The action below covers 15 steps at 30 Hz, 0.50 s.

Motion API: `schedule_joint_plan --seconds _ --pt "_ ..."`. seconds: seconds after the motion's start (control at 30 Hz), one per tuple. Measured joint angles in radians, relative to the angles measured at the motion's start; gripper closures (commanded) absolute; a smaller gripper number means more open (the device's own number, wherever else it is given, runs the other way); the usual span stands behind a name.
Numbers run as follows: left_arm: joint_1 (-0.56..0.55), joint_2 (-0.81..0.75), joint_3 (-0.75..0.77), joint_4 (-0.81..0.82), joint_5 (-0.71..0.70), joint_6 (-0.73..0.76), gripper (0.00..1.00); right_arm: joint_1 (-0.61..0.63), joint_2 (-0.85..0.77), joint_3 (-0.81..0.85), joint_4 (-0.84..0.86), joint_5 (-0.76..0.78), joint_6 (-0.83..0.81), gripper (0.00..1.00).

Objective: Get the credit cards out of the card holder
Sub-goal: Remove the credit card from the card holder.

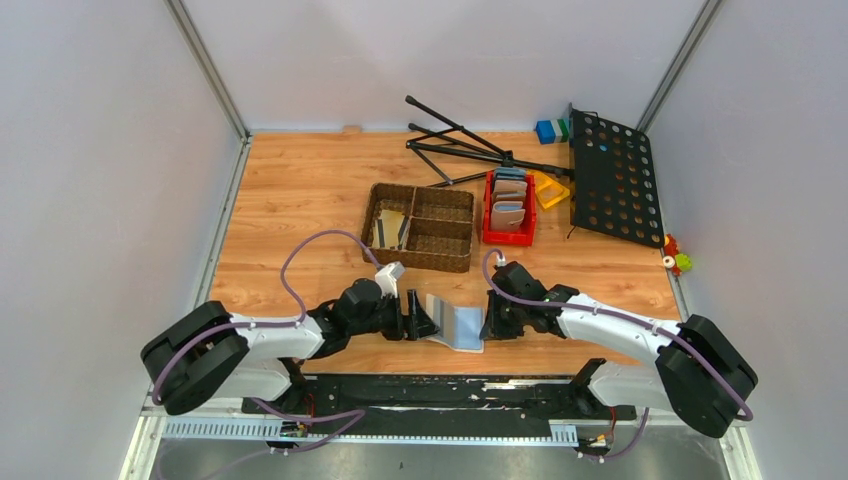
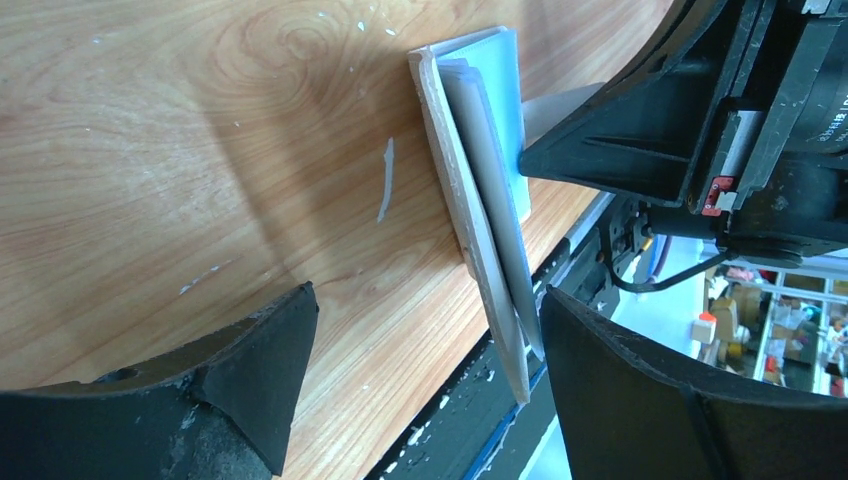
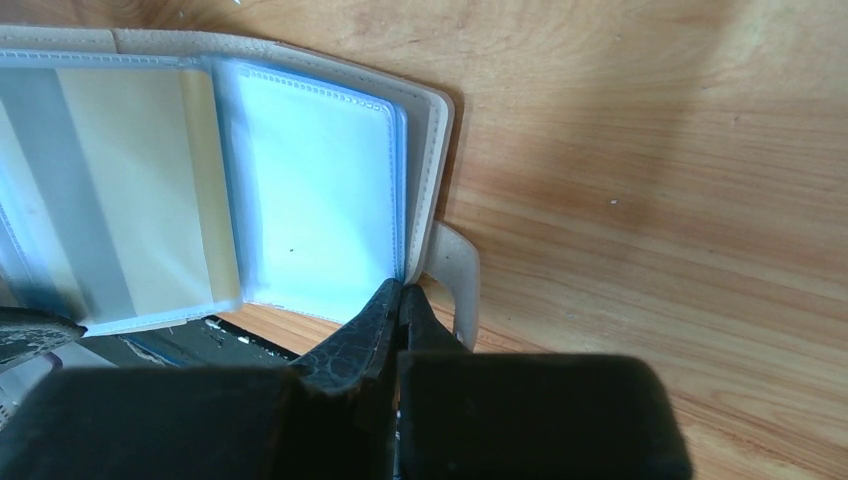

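The beige card holder [image 1: 455,325] lies open near the table's front edge, between both grippers. In the right wrist view its pale blue sleeves [image 3: 320,190] face up, and a tan credit card [image 3: 150,190] with a grey band sits inside a left sleeve. My right gripper [image 3: 400,288] is shut, its tips pinching the card holder's right edge beside the strap tab [image 3: 462,280]. My left gripper [image 2: 425,300] stands wide open. The card holder [image 2: 470,170] is seen edge-on there, and its near corner reaches just inside the right-hand fingertip [image 2: 560,320]. No card lies loose on the table.
A brown woven basket [image 1: 420,228] with compartments stands behind the card holder. A red bin [image 1: 508,208] holding wallets is to its right. A black perforated music stand [image 1: 610,175] and its legs [image 1: 460,145] lie at the back right. The black front rail [image 1: 430,385] runs just below the card holder.
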Motion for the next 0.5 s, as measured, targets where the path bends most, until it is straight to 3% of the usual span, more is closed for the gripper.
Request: schedule_joint_plan --seconds 0.27,0.5 --pt "0.014 0.019 -0.013 0.065 0.035 -0.013 0.4 0.0 0.002 0.0 0.003 -0.001 -0.009 1.0" --pt "0.029 -0.099 -0.058 0.067 0.033 -0.02 0.5 0.0 0.005 0.0 0.007 -0.004 -0.01 1.0"
